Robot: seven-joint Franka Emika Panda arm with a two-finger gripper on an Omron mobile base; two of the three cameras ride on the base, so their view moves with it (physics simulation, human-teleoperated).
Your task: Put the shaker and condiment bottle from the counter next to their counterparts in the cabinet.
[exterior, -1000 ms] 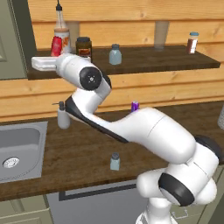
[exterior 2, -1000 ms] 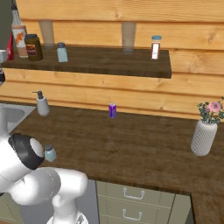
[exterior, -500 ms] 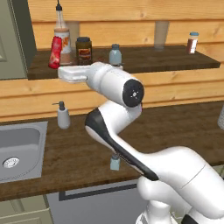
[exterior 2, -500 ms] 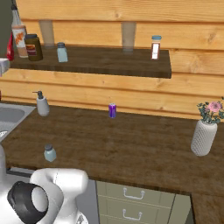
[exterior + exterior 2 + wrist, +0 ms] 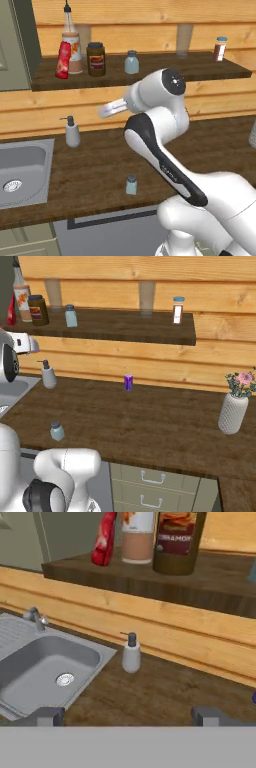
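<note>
Nearest my cameras, the shaker [image 5: 131, 184] stands upright on the counter [image 5: 95, 175], close to its front edge and on its own. Above it I have the gripper [image 5: 104, 110] in mid-air, below the shelf board and well clear of everything, its jaws spread wide and holding nothing; in the hand view the two finger tips [image 5: 50, 716] sit far apart with only worktop and sink [image 5: 45, 667] between them. Further back, the white pump dispenser [image 5: 72, 132] stands by the wall just right of the sink. Up on the cabinet [image 5: 150, 70] the condiment bottle [image 5: 63, 60] leans tilted against the left side of the tall clear bottle [image 5: 72, 42]; I think they touch, though the rendering is too coarse to be certain. Just right of those stands the dark brown jar [image 5: 95, 59], then the second pale shaker [image 5: 131, 62] a little further along. The blue-capped shaker [image 5: 219, 48] stands far off at the shelf's right end.
</note>
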